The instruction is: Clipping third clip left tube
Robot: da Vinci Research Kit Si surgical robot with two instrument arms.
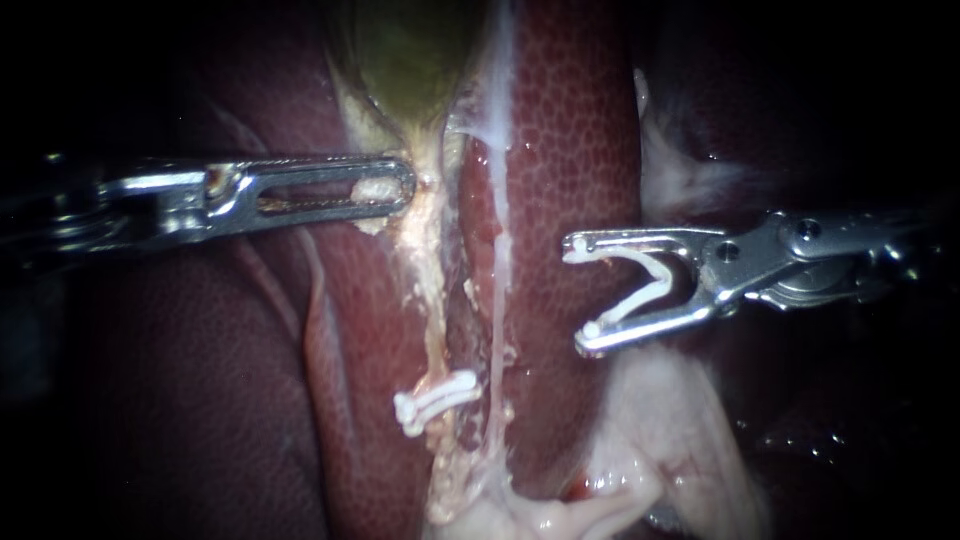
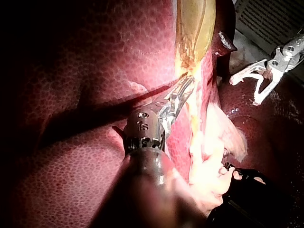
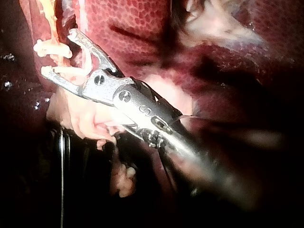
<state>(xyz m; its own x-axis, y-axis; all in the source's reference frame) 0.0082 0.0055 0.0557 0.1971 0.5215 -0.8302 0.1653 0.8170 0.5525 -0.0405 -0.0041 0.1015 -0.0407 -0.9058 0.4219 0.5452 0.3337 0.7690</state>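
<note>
My left instrument [image 1: 385,190] comes in from the left, its slotted jaws shut on pale tissue at the neck of the green gallbladder [image 1: 410,50]. In the left wrist view the same jaws [image 2: 183,90] pinch that yellow strand. Two tubes run down from there: the pale left tube [image 1: 432,290] and a thin white right tube [image 1: 497,300]. Two white clips sit across the left tube low down. To the right of both tubes, my right instrument [image 1: 577,295] holds a spread white clip [image 1: 645,285] in its wide-apart jaws, clear of the tissue. The right wrist view shows these jaws [image 3: 59,52].
Dark red liver [image 1: 570,130] lies on both sides of the tubes. Pale fatty tissue [image 1: 660,430] spreads below my right instrument and at the tubes' lower end. My right instrument [image 2: 244,91] also shows in the left wrist view, off to the side of the tubes.
</note>
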